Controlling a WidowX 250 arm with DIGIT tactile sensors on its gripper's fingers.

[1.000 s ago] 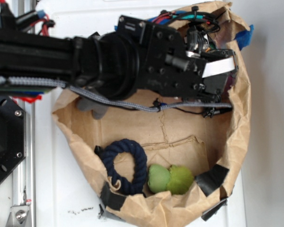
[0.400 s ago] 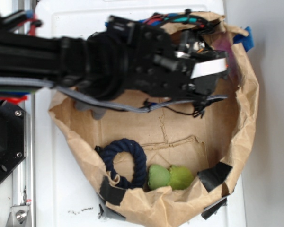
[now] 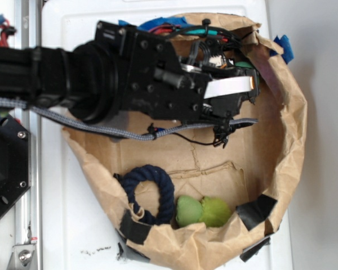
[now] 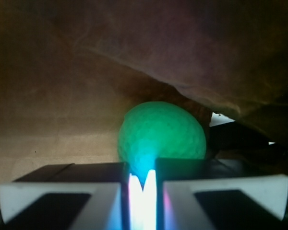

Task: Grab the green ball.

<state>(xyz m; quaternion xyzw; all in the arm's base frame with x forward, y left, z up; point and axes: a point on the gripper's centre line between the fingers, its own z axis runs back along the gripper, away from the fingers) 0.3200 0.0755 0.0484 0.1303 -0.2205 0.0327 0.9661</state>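
Green ball under the paper bag's folded wall.
Fingers nearly together just before it; rope ring and yellow-green toy lie close together.

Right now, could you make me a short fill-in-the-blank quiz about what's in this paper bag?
1. The ball in front of the claw is ____ in color.
2. The dark blue rope is shaped like a ____.
3. Everything lies inside a brown ____ bag.

Missing words: green; ring; paper
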